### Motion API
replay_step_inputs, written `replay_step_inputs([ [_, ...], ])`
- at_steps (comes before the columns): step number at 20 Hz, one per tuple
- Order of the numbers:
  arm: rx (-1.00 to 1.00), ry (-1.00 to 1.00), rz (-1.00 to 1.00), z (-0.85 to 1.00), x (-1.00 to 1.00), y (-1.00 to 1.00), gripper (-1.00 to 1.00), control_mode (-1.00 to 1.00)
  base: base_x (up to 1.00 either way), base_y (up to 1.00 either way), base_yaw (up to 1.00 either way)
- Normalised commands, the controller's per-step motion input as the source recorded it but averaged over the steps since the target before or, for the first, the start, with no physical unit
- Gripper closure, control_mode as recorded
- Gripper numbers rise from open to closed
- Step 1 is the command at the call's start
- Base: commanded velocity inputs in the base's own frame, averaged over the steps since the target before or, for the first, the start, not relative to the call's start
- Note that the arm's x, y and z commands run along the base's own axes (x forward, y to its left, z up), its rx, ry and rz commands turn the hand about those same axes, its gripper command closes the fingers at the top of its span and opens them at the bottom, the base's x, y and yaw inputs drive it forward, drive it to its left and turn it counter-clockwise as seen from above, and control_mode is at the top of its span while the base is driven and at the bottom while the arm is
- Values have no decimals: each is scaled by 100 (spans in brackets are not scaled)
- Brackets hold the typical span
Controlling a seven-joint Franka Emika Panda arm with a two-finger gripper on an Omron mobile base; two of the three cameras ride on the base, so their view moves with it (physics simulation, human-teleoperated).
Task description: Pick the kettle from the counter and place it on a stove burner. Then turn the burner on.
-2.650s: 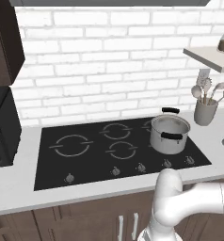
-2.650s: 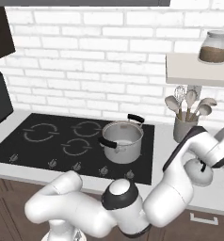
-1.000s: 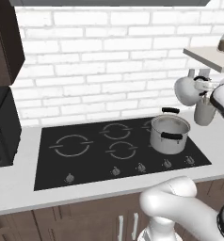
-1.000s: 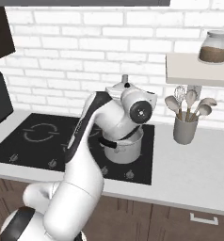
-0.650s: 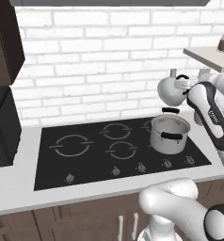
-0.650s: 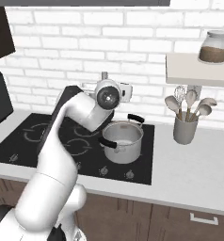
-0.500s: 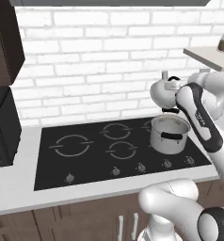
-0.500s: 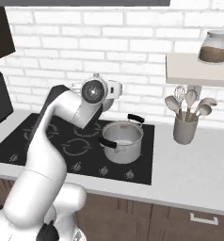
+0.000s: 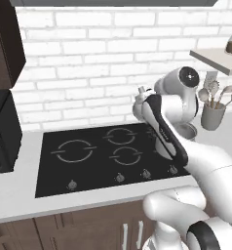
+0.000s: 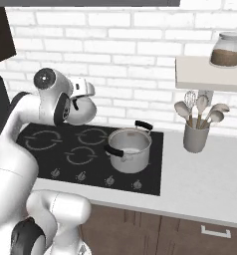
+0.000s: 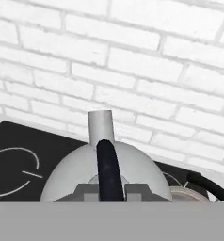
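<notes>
End effector (image 11: 103, 188) clamped on kettle (image 11: 104, 176) handle, held aloft over black cooktop (image 9: 103, 156). Largest burner ring (image 9: 75, 151) down and left of steel pot (image 10: 129, 149); kettle spout pointing toward brick wall.

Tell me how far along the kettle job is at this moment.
Done: the kettle is off the counter, its dark handle between the fingers of the gripper, held in the air by the brick wall over the cooktop. In hand: carrying it over the burners. Left: setting it on the largest burner ring, which is bare, then turning that burner on.
</notes>
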Motion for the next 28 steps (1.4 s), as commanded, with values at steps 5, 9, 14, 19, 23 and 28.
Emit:
replay_step_inputs([
  [5, -2, 14, 12, -75, 1, 100, 100, -100, 0, 0, 0],
  [9, 0, 4, 9, -75, 26, 100, 100, -100, 0, 0, 0],
  [14, 1, 21, 1, -50, 65, 100, 100, -100, 0, 0, 0],
  [19, 0, 28, 0, -47, 66, 100, 100, -100, 0, 0, 0],
  [23, -1, 16, 2, -7, 22, 68, 100, -100, 0, 0, 0],
  [28, 0, 0, 0, -11, 4, 41, 100, -100, 0, 0, 0],
])
